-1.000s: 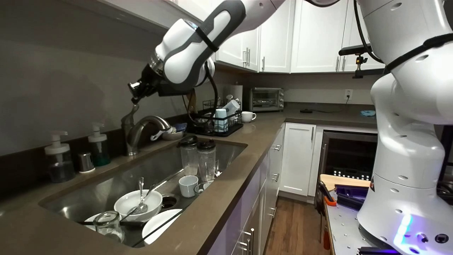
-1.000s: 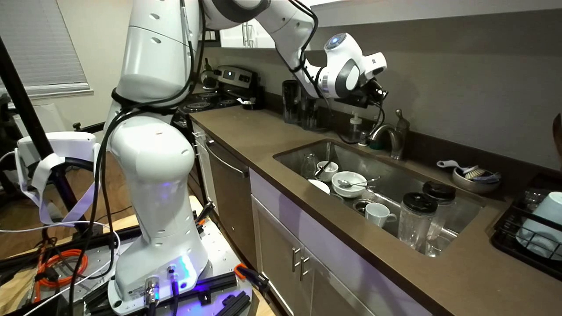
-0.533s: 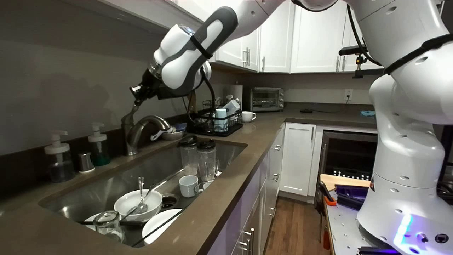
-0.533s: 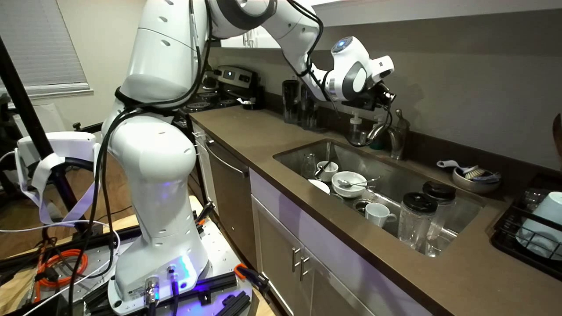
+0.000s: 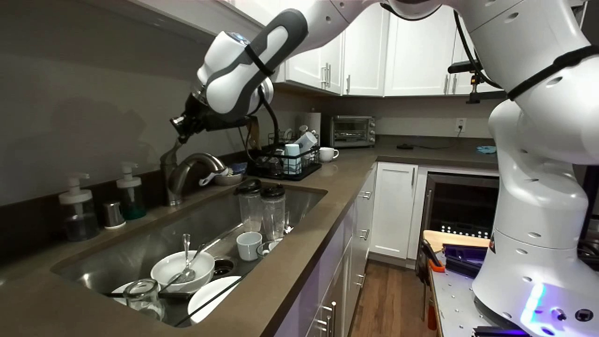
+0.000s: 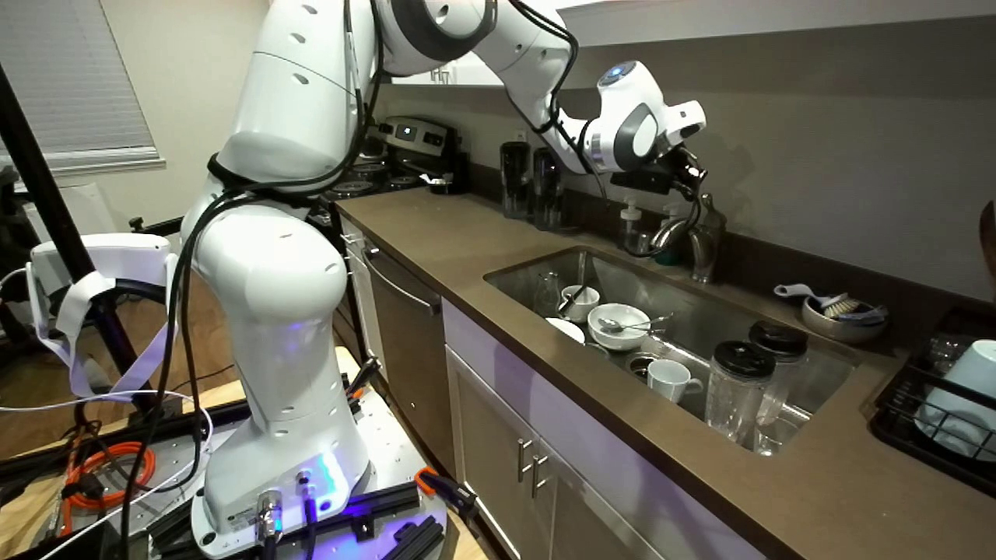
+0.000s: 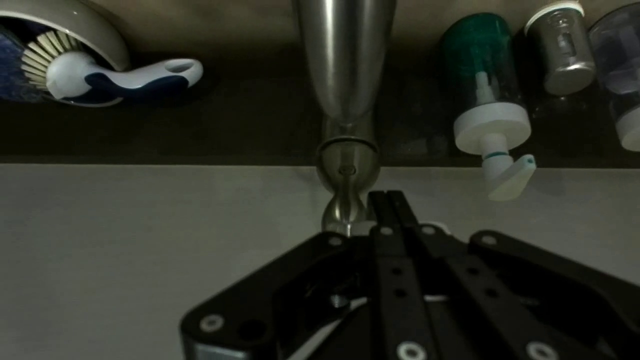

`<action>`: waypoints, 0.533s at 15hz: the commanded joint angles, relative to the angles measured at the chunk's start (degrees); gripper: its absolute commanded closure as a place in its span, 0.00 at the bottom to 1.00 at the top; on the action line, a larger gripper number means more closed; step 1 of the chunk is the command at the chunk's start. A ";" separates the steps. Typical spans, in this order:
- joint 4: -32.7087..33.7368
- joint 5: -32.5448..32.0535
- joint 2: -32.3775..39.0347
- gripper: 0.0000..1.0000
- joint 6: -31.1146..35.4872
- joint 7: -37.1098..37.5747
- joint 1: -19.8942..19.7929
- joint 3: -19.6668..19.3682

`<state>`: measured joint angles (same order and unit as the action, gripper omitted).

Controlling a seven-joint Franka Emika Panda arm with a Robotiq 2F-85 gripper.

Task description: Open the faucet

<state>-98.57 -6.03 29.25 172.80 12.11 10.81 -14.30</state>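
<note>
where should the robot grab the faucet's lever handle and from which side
Probably the top of the lever handle, from above, over the sink: it stands higher than the arched spout and narrows below its flared end. The pincer is shut, so open it first.

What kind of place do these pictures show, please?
This looks like a kitchen, probably in a home, though an office kitchen cannot be ruled out. Three things show it: the sink with dishes in it and the faucet beside it, the toaster oven, and the stove.
</note>
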 commanded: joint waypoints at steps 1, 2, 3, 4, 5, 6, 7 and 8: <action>3.68 0.44 2.06 0.96 -2.82 0.34 -0.61 -0.50; 4.29 0.39 2.51 0.96 -3.06 0.45 -0.60 -0.80; 4.93 0.59 3.02 0.96 -3.15 0.34 -0.87 -0.69; 5.46 0.87 3.45 0.96 -2.97 0.14 -1.25 -0.35; 6.09 1.21 4.01 0.96 -2.59 -0.01 -1.70 0.16; 6.82 1.32 4.66 0.97 -2.44 0.21 -1.81 0.18; 7.46 1.32 5.24 0.96 -2.50 0.31 -1.88 0.15; 7.87 1.42 5.62 0.96 -2.68 0.13 -2.07 0.37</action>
<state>-94.42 -5.82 32.34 171.12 12.11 9.90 -14.97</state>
